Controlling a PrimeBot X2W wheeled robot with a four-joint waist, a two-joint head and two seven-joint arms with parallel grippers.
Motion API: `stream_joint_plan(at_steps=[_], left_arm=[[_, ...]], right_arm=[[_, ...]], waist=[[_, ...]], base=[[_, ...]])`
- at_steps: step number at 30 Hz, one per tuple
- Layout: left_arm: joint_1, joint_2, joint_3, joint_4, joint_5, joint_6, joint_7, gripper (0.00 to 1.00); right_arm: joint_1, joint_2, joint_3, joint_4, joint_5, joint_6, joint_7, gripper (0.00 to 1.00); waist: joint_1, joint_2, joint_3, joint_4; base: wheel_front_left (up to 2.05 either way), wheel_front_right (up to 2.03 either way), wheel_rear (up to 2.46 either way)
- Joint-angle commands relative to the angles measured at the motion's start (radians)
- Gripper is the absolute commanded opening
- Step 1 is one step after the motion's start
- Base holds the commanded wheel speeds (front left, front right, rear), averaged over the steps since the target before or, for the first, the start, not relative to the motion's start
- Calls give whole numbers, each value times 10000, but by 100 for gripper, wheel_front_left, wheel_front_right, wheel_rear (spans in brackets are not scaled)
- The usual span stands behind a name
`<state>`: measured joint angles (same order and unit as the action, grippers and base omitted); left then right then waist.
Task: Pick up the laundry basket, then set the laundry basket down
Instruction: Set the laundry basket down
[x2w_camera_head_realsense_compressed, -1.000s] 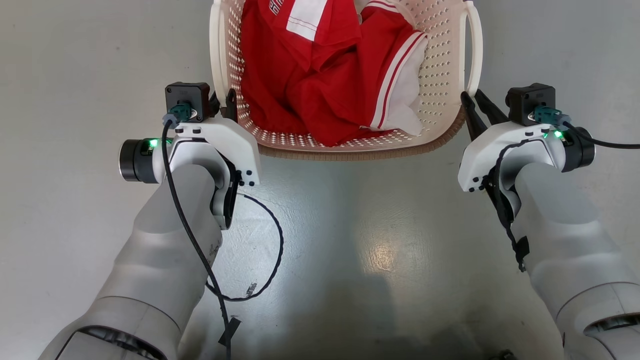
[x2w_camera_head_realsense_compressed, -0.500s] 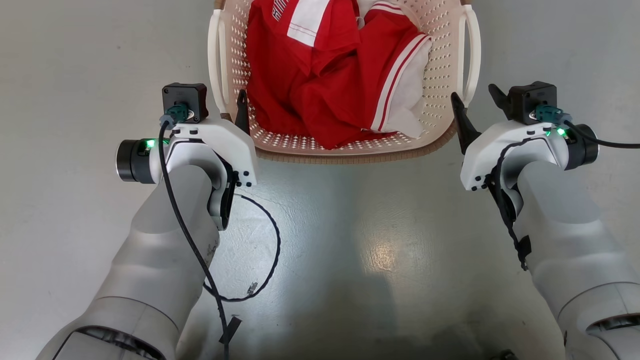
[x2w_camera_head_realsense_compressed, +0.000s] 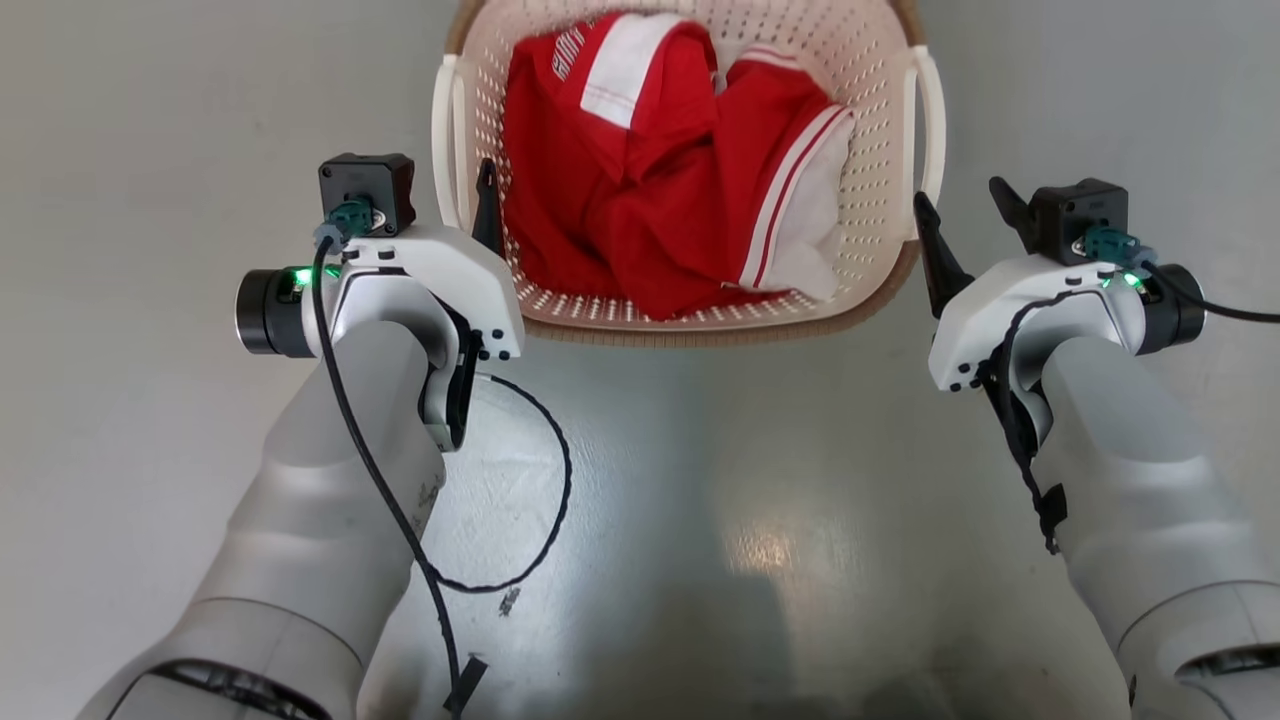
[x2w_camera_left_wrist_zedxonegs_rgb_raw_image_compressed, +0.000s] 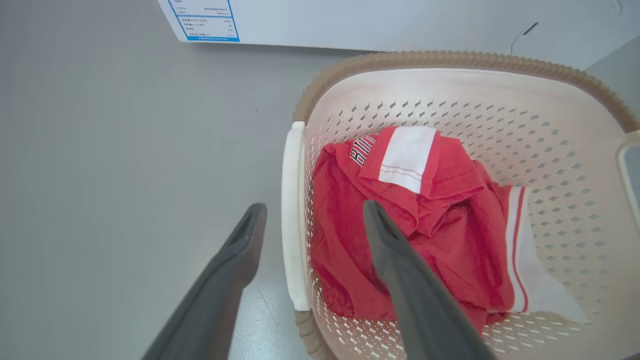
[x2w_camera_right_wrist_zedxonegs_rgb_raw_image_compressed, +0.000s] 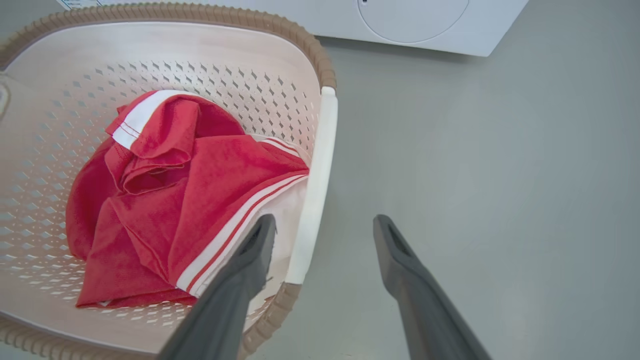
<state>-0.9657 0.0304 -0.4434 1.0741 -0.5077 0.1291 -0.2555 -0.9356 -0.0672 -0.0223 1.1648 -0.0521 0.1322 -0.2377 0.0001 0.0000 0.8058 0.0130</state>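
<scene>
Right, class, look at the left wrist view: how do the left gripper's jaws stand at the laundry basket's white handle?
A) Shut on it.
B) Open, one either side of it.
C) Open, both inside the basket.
B: the left gripper has its jaws apart, one over the floor outside the handle, the other over the red shirt in the laundry basket.

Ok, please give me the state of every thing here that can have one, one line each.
laundry basket: upright on the floor, loaded, not gripped.
red and white clothes: crumpled inside the basket.
left gripper: open, straddling the left handle, not clamping it.
right gripper: open, straddling the right handle, not clamping it.
washing machine: round door looks shut.
</scene>
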Motion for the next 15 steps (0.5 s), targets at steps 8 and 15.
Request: stream_joint_plan(at_steps=[8, 15], left_arm=[[1279, 237, 994, -1500, 411, -239, -63, 100], [2787, 305, 2011, -3123, 997, -653, -63, 100]], right_arm=[[1134, 170, 838, -1713, 679, -15, -236, 100], [2717, 170, 585, -4028, 549, -15, -239, 100]], waist=[[-1, 0, -1426, -129], [-1, 0, -3108, -338]], base=[[0, 0, 0], [0, 0, 0]])
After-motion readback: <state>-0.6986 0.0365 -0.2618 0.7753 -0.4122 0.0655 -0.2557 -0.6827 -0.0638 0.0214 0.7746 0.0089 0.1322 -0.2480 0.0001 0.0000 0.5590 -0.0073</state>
